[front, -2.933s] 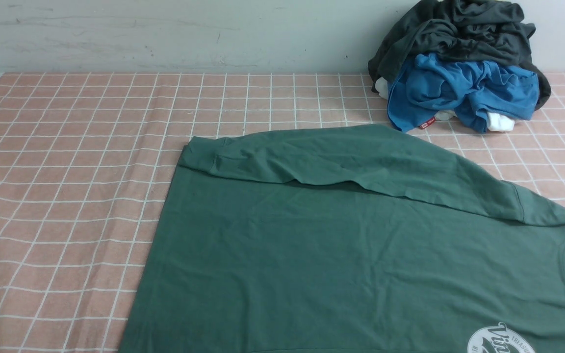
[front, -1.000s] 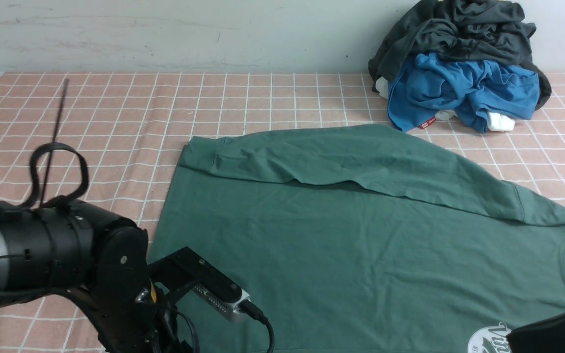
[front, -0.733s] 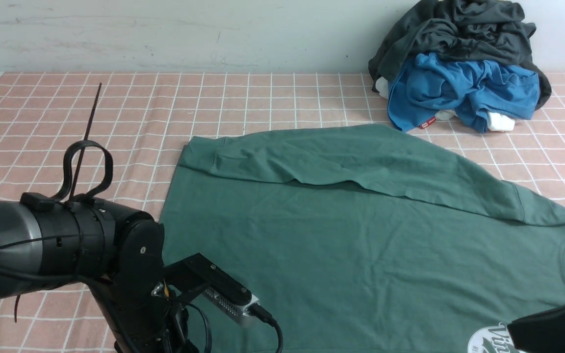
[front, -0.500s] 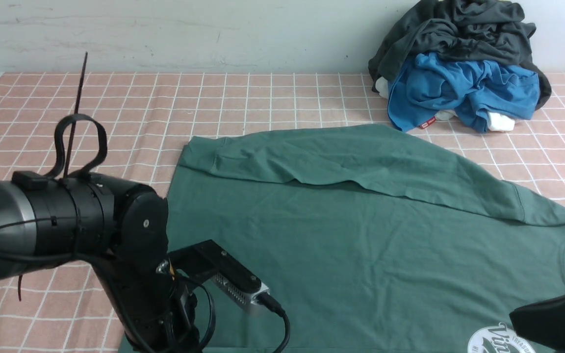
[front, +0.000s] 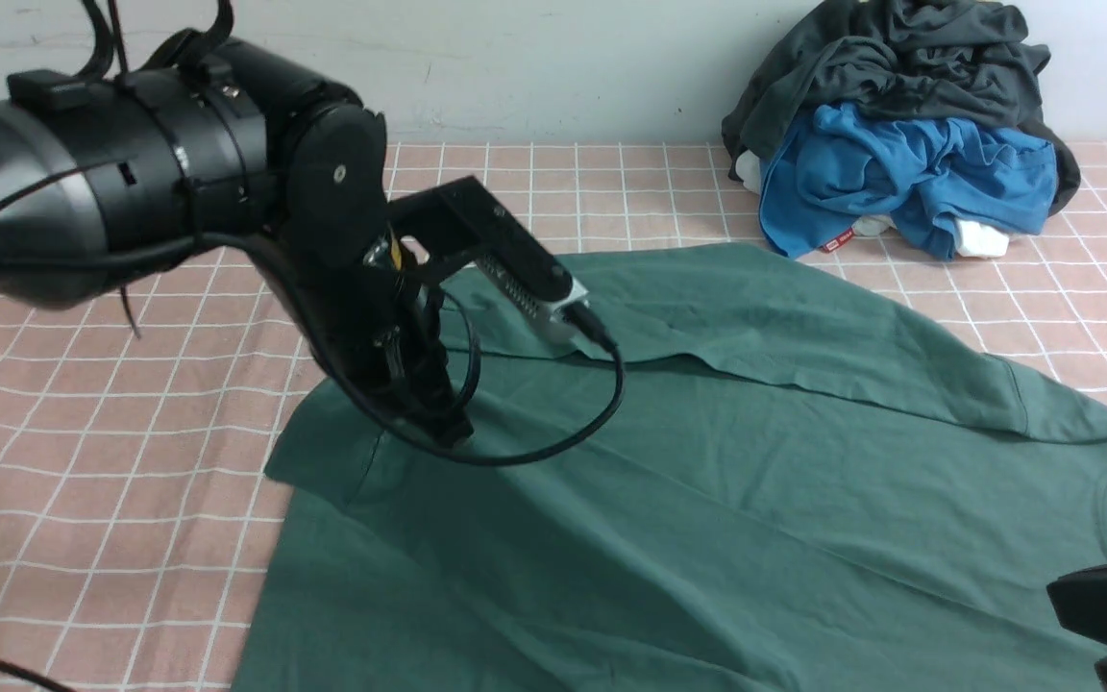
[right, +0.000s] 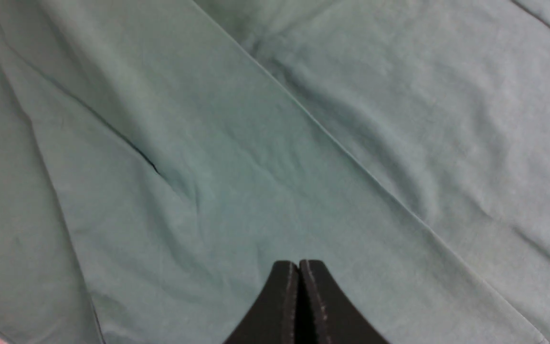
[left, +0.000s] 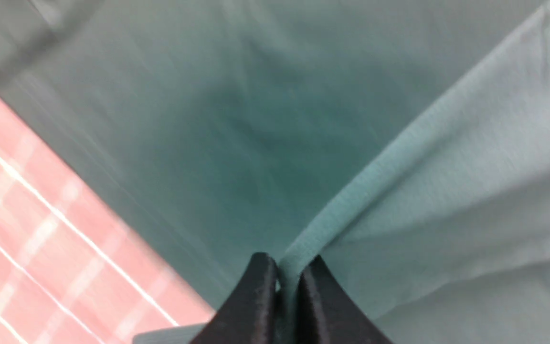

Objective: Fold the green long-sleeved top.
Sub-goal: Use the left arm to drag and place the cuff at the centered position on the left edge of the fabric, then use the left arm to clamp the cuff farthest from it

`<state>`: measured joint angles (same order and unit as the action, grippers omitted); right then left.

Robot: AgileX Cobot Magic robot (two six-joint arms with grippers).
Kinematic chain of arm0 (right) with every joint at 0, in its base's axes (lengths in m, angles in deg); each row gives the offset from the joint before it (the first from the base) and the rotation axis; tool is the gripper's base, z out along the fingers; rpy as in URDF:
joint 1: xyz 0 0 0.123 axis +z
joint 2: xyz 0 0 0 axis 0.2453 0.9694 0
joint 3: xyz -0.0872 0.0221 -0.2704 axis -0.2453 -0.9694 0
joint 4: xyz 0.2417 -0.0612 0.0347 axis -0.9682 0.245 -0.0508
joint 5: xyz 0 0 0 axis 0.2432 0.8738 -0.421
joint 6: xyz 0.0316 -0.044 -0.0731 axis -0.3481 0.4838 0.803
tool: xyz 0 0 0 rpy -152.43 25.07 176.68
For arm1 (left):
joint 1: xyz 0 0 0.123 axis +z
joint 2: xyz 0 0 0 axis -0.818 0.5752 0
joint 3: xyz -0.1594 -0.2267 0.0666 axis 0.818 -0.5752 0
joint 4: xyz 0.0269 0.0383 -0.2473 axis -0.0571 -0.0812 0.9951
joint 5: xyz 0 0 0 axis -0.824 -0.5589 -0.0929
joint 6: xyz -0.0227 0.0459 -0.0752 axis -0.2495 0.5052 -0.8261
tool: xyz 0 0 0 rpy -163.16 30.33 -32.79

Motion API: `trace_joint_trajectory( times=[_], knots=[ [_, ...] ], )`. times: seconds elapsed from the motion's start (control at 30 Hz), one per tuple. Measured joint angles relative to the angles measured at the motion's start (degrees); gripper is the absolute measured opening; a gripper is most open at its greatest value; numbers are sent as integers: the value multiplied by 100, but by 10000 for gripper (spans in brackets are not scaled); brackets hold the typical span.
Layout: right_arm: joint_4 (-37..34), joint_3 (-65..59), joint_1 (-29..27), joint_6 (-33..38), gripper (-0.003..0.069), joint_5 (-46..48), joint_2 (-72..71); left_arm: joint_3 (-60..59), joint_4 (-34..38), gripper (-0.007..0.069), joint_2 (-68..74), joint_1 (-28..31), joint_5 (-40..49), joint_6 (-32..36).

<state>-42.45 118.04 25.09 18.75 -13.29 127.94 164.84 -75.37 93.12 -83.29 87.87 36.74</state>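
The green long-sleeved top (front: 707, 481) lies spread over the pink checked tablecloth, its far sleeve folded across the body. Its white logo is hidden. My left gripper (front: 446, 431) is raised over the top's left part. In the left wrist view it (left: 288, 270) is shut on a ribbed edge of the green top (left: 447, 167), which hangs lifted from the cloth. My right gripper (front: 1106, 610) shows only as a dark shape at the near right corner. In the right wrist view it (right: 299, 267) is shut above the green fabric (right: 256, 119); no cloth shows between its tips.
A heap with a dark grey-black garment (front: 899, 67) over a bright blue garment (front: 899, 173) sits at the back right against the wall. The pink checked tablecloth (front: 111, 432) is bare on the left. A black cable (front: 563, 432) loops under my left wrist camera.
My left arm came in at the near left, shut on the top's near left edge, then rose and moved toward the back, pulling the cloth over. The logo is now covered. The right gripper moved less.
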Motion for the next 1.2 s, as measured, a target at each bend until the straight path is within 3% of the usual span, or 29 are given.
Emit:
trace_joint_trajectory(
  times=[0.27,0.67,0.9,1.2],
  knots=[
    [40,0,0,-30,-14,-38,0,417,0,66,814,450,29,-58],
    [45,544,0,-30,-14,-459,877,1527,319,411,1375,1108,-173,-752],
    [45,1280,0,-30,-14,-495,1985,2414,1000,430,2309,1692,-169,-800],
    [40,1520,0,-30,-14,-442,2847,3484,1098,430,3464,2024,-194,-945]
  ],
)
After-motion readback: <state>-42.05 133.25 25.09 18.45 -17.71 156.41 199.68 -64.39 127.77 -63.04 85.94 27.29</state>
